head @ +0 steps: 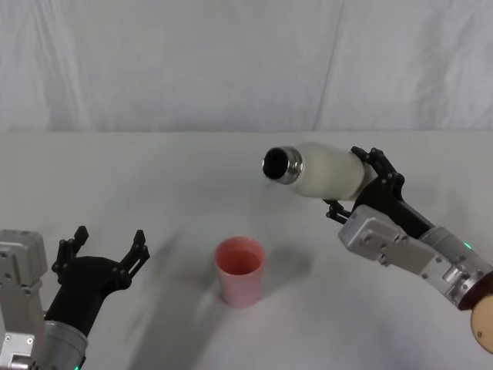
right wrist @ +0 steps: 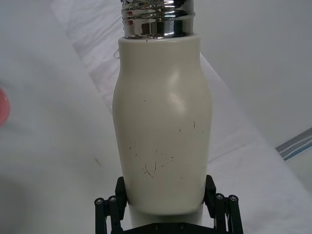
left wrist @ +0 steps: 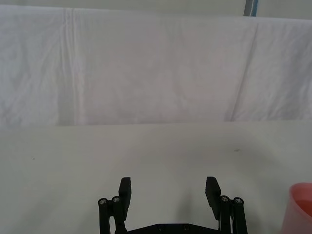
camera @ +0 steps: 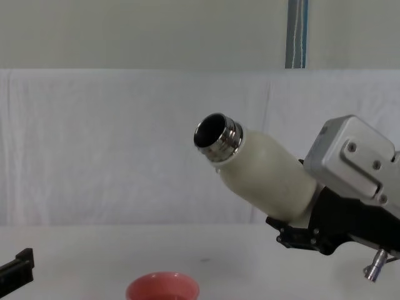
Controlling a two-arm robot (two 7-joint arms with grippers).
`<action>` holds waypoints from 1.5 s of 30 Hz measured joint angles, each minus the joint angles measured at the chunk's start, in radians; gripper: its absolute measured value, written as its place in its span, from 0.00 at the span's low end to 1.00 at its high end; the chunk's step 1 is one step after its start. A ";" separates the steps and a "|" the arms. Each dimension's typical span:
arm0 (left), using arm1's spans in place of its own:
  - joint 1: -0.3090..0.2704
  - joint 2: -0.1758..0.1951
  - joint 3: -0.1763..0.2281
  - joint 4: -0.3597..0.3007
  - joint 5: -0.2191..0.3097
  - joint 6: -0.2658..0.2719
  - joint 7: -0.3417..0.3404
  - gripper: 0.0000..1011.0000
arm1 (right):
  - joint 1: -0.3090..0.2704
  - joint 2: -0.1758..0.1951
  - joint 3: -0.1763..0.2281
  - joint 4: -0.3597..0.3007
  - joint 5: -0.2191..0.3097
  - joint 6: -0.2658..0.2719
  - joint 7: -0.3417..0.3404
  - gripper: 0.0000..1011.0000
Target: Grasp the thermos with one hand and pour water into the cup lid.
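Observation:
My right gripper [head: 356, 182] is shut on the base end of the cream-white thermos [head: 327, 171], which it holds in the air, tipped nearly level with its open steel neck [head: 280, 164] pointing left. The mouth lies above and slightly right of the pink cup lid [head: 240, 270], which stands upright on the table. The chest view has the thermos [camera: 265, 175] slanting up to the left over the cup lid [camera: 163, 288]. In the right wrist view the thermos [right wrist: 162, 126] sits between the fingers [right wrist: 217, 202]. My left gripper [head: 106, 247] rests open at the lower left, its fingertips [left wrist: 125, 191] apart over bare table.
A white cloth hangs as a backdrop [head: 231, 62] behind the table. The pink cup lid's edge [left wrist: 302, 204] is at the side of the left wrist view.

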State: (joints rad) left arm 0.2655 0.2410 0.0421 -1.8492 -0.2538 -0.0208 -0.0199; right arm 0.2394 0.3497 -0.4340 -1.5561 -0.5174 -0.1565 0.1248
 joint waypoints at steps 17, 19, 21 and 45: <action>0.000 0.000 0.000 0.000 0.000 0.000 0.000 0.99 | -0.021 -0.055 0.094 -0.005 0.274 0.007 0.111 0.94; 0.000 0.000 0.000 0.000 0.000 0.000 0.000 0.99 | -0.021 -0.060 0.104 -0.005 0.303 0.011 0.123 0.94; 0.000 0.000 0.000 0.000 0.000 0.000 0.000 0.99 | -0.021 -0.067 0.118 -0.004 0.348 0.021 0.139 0.94; 0.000 0.000 0.000 0.000 0.000 0.000 0.000 0.99 | -0.024 -0.094 0.202 0.016 0.701 0.165 0.236 0.94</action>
State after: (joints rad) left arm 0.2655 0.2410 0.0422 -1.8492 -0.2538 -0.0208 -0.0199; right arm 0.2151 0.2561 -0.2316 -1.5402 0.1840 0.0082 0.3609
